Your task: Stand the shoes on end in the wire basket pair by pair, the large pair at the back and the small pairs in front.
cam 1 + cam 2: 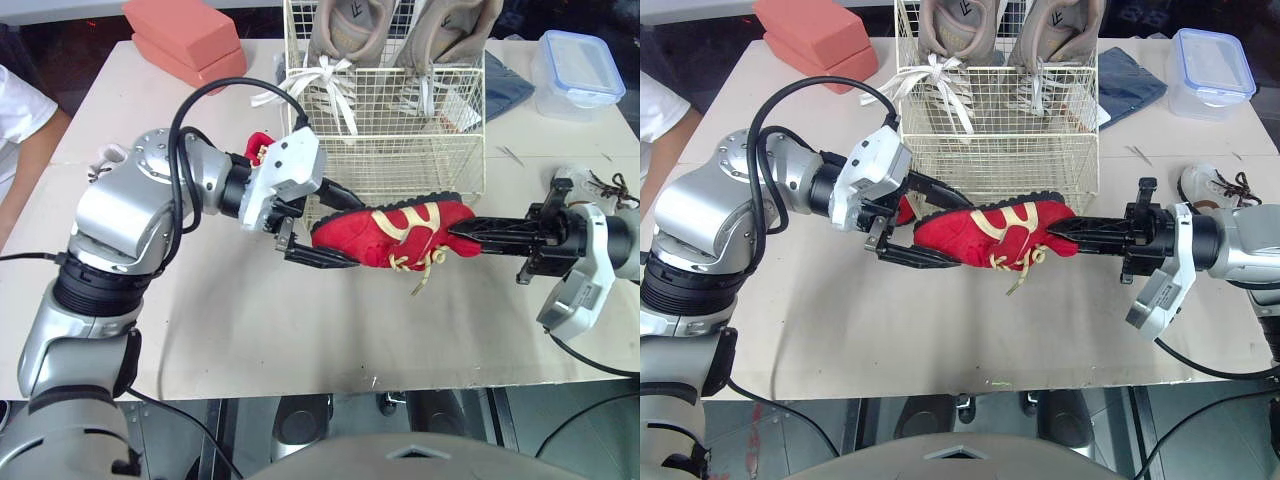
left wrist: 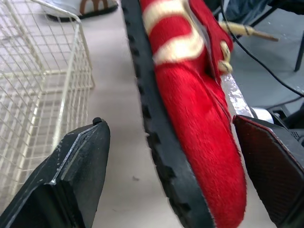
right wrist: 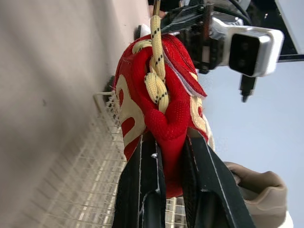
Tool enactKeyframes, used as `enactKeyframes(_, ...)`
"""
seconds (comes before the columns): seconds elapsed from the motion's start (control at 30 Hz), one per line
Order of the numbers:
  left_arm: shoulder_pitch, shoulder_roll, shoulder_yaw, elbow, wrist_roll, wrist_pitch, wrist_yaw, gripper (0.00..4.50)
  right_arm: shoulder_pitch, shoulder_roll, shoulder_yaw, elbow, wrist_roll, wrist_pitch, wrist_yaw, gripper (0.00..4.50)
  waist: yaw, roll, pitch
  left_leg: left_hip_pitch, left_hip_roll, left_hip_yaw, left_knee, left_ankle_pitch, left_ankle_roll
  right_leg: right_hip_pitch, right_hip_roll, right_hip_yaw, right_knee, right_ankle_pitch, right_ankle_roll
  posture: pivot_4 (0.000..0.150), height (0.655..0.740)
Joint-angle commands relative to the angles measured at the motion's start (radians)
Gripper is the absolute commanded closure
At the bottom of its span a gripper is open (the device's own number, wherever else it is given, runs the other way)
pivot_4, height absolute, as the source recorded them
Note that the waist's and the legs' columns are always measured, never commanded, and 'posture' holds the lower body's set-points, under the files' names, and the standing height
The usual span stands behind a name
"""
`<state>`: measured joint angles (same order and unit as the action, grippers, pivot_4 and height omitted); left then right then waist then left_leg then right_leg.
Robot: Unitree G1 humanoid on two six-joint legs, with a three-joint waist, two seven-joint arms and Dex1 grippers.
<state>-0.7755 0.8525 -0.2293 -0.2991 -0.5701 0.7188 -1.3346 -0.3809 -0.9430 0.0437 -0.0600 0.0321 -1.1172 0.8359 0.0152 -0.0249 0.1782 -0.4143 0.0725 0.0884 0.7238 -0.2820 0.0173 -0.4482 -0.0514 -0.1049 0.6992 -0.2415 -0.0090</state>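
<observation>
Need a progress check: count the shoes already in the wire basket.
2: the left beige sneaker and the right beige sneaker, side by side at the back of the wire basket. None seems hidden.

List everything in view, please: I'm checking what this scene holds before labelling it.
red shoe: 1, red with cream stripes, held above the table in front of the basket
second red shoe: 1, red, mostly hidden behind the left gripper
beige shoes: 2, beige, on end at the basket's back
white shoe: 1, white with brown laces, right table edge
wire basket: 1, cream, centre back
blocks: 2, pink, stacked back left
container: 1, clear with blue lid, back right
cloth: 1, dark blue, right of the basket
table: 1, beige
person's arm: 1, white sleeve, left edge
left gripper: open around the shoe's toe
right gripper: shut on the shoe's heel
</observation>
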Motion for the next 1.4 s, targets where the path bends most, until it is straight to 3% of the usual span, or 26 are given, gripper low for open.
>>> enactKeyframes(0.03,0.003,0.010,0.011,-0.007,0.012,-0.016,-0.015,1.65,-0.015,-0.016,-0.012,-0.020,0.015,-0.002,-0.028,4.50,0.000,0.000,0.000,0.000,0.000,0.000,0.000,0.000,0.000,0.000,0.000,0.000,0.000,0.000,0.000,0.150,0.6860)
enactKeyframes(0.1,0.010,0.009,0.011,-0.007,0.015,-0.021,-0.020,2.57,-0.018,-0.015,-0.017,-0.024,0.014,0.007,-0.034,4.50,0.000,0.000,0.000,0.000,0.000,0.000,0.000,0.000,0.000,0.000,0.000,0.000,0.000,0.000,0.000,0.150,0.6860)
enactKeyframes(0.2,0.017,-0.003,0.020,-0.002,0.015,-0.032,-0.013,3.43,-0.016,-0.015,-0.025,-0.029,0.010,0.025,-0.043,4.50,0.000,0.000,0.000,0.000,0.000,0.000,0.000,0.000,0.000,0.000,0.000,0.000,0.000,0.000,0.000,0.150,0.6860)
enactKeyframes(0.23,0.020,-0.016,0.030,0.002,0.012,-0.041,-0.004,3.72,-0.007,-0.013,-0.031,-0.029,0.019,0.044,-0.048,3.68,0.000,0.000,0.000,0.000,0.000,0.000,0.000,0.000,0.000,0.000,0.000,0.000,0.000,0.000,0.000,0.150,0.6860)
enactKeyframes(0.3,0.031,-0.036,0.054,0.005,0.004,-0.049,0.018,3.84,0.018,-0.010,-0.040,-0.033,0.049,0.099,-0.058,2.83,0.000,0.000,0.000,0.000,0.000,0.000,0.000,0.000,0.000,0.000,0.000,0.000,0.000,0.000,0.000,0.150,0.6860)
enactKeyframes(0.33,0.038,-0.046,0.068,0.006,-0.001,-0.052,0.030,3.84,0.035,-0.012,-0.042,-0.040,0.073,0.143,-0.061,2.60,0.000,0.000,0.000,0.000,0.000,0.000,0.000,0.000,0.000,0.000,0.000,0.000,0.000,0.000,0.000,0.150,0.6860)
enactKeyframes(0.37,0.048,-0.061,0.089,0.006,-0.011,-0.050,0.052,3.85,0.078,-0.017,-0.045,-0.056,0.126,0.232,-0.062,1.99,0.001,0.000,0.000,0.000,0.001,0.000,0.000,0.000,0.000,0.000,-0.001,0.000,0.000,0.001,-0.001,0.150,0.6860)
enactKeyframes(0.5,0.092,-0.149,0.166,-0.005,-0.057,-0.037,0.163,3.86,0.285,-0.035,-0.080,-0.209,0.396,0.619,-0.092,0.30,0.009,0.000,0.000,-0.001,0.001,-0.001,0.001,0.000,0.000,0.001,-0.002,-0.001,0.000,0.002,-0.003,0.150,0.6860)
enactKeyframes(0.57,0.109,-0.191,0.192,-0.018,-0.073,-0.033,0.213,3.86,0.363,-0.042,-0.100,-0.307,0.500,0.776,-0.107,0.00,0.009,0.000,0.000,-0.001,0.001,-0.002,0.001,0.000,0.000,0.001,-0.003,-0.001,0.001,0.002,-0.004,0.150,0.6860)
enactKeyframes(0.7,0.139,-0.312,0.219,-0.030,-0.064,-0.074,0.346,3.86,0.472,-0.044,-0.128,-0.518,0.803,1.094,-0.209,0.00,0.002,0.000,0.000,0.000,0.001,-0.002,0.002,0.000,0.000,0.001,-0.003,-0.001,0.002,0.002,-0.003,0.150,0.6860)
enactKeyframes(0.83,0.180,-0.403,0.210,-0.058,-0.064,-0.100,0.431,3.86,0.423,0.037,-0.149,-0.638,1.107,1.272,-0.430,0.00,-0.001,-0.001,-0.001,0.001,0.001,-0.002,0.003,0.000,0.000,0.002,-0.002,0.000,0.004,0.000,0.000,0.150,0.6860)
enactKeyframes(0.93,0.212,-0.417,0.193,-0.073,-0.054,-0.110,0.443,3.86,0.372,0.104,-0.161,-0.667,1.229,1.338,-0.561,0.00,0.000,-0.001,-0.001,0.001,0.000,-0.002,0.003,0.000,0.000,0.001,-0.002,0.000,0.004,0.000,0.000,0.150,0.6860)
enactKeyframes(1.07,0.224,-0.419,0.182,-0.070,-0.056,-0.119,0.444,3.86,0.324,0.171,-0.164,-0.681,1.274,1.391,-0.645,0.00,0.003,-0.001,-0.001,0.000,0.000,-0.002,0.003,0.000,0.000,0.001,-0.002,-0.001,0.003,0.000,0.000,0.150,0.6860)
enactKeyframes(1.13,0.225,-0.419,0.178,-0.064,-0.054,-0.124,0.439,3.86,0.305,0.195,-0.162,-0.682,1.264,1.411,-0.656,0.52,0.004,-0.001,-0.001,0.000,0.000,-0.003,0.003,0.000,0.001,0.002,-0.002,-0.001,0.003,0.000,0.000,0.150,0.6860)
enactKeyframes(1.2,0.222,-0.421,0.177,-0.058,-0.055,-0.126,0.436,3.86,0.302,0.208,-0.164,-0.683,1.240,1.432,-0.645,1.34,0.004,-0.001,-0.001,0.000,0.000,-0.003,0.003,0.000,0.001,0.001,-0.002,-0.001,0.003,0.001,0.000,0.150,0.6860)
enactKeyframes(1.37,0.220,-0.437,0.171,-0.062,-0.071,-0.119,0.434,3.86,0.299,0.236,-0.158,-0.676,1.194,1.472,-0.630,3.88,0.002,-0.001,-0.001,0.000,0.000,-0.003,0.002,0.000,0.001,0.001,-0.001,-0.001,0.001,0.001,-0.001,0.150,0.6860)
enactKeyframes(1.4,0.221,-0.440,0.168,-0.065,-0.073,-0.117,0.435,3.86,0.296,0.243,-0.156,-0.674,1.188,1.477,-0.630,4.20,0.002,-0.001,-0.001,0.000,0.000,-0.003,0.002,0.000,0.001,0.002,-0.001,-0.001,0.001,0.001,-0.001,0.150,0.6860)
